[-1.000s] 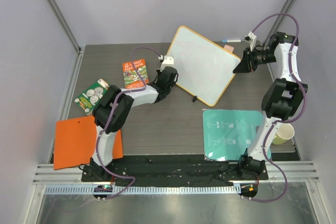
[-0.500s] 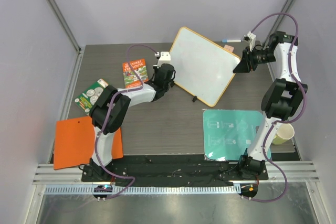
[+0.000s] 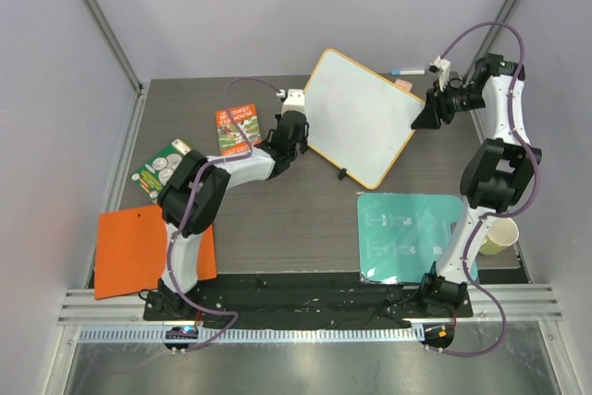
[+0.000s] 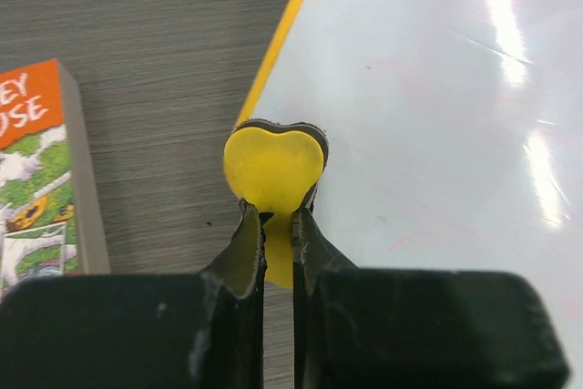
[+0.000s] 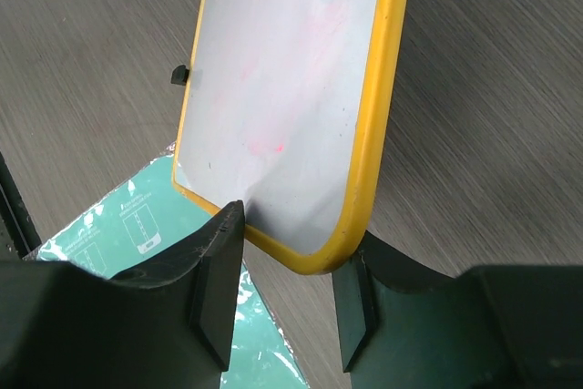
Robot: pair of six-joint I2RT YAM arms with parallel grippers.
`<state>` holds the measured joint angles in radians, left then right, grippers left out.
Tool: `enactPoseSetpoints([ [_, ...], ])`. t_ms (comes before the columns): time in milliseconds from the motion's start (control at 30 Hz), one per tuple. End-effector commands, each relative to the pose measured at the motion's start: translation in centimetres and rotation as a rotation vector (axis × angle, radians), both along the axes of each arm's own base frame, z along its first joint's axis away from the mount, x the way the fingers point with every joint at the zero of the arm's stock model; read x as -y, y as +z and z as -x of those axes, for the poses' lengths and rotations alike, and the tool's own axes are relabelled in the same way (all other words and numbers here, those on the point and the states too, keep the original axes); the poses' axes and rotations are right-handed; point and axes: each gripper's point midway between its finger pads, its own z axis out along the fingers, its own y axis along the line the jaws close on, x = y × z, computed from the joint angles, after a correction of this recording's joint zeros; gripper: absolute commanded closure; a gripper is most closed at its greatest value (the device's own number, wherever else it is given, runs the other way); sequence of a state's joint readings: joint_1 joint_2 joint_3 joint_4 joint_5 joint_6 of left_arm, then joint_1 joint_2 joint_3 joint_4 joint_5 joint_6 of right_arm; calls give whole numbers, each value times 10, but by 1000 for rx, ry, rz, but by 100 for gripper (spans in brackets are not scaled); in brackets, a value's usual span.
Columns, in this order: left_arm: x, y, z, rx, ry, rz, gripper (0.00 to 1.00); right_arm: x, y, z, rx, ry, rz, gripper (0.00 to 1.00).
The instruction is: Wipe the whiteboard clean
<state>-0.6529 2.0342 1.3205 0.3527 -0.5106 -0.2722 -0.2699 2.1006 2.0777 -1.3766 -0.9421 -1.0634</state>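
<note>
Whiteboard (image 3: pixel 361 122) likely light, stiff, slick-faced, tippy on stand; best held by rim corner. Right gripper (image 5: pixel 291 239) jaws parted astride that corner. Left gripper (image 4: pixel 278 216) pinched tight on yellow eraser (image 4: pixel 275 166).

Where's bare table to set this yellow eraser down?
Widest bare patch: the table centre, between the whiteboard, the teal mat and the orange sheet. A smaller patch lies at the back-left corner, behind the two books. Crowded: the right side, with mat, cup and right arm.

Black-and-white arms (image 3: pixel 233 170) — purple cables (image 3: pixel 486 26)
</note>
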Motion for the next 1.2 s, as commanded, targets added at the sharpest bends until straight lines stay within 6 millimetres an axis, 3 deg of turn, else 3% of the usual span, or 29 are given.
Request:
enactPoseSetpoints([
  [0,38,10,2,6,-127,77,100,-10,15,24,-51,29,-20,54],
  [67,46,-7,9,-42,-145,52,100,-9,13,23,-52,29,-22,54],
  [267,51,-30,16,-91,-120,73,100,-9,12,23,-51,32,-21,53],
  [567,43,-33,8,-112,-35,48,100,-9,10,23,-58,32,-22,51],
  [667,41,-43,10,-166,-22,20,100,-9,10,23,-54,34,-22,49],
  [1167,32,-82,48,-387,40,92,100,-8,7,24,-59,38,-17,48],
])
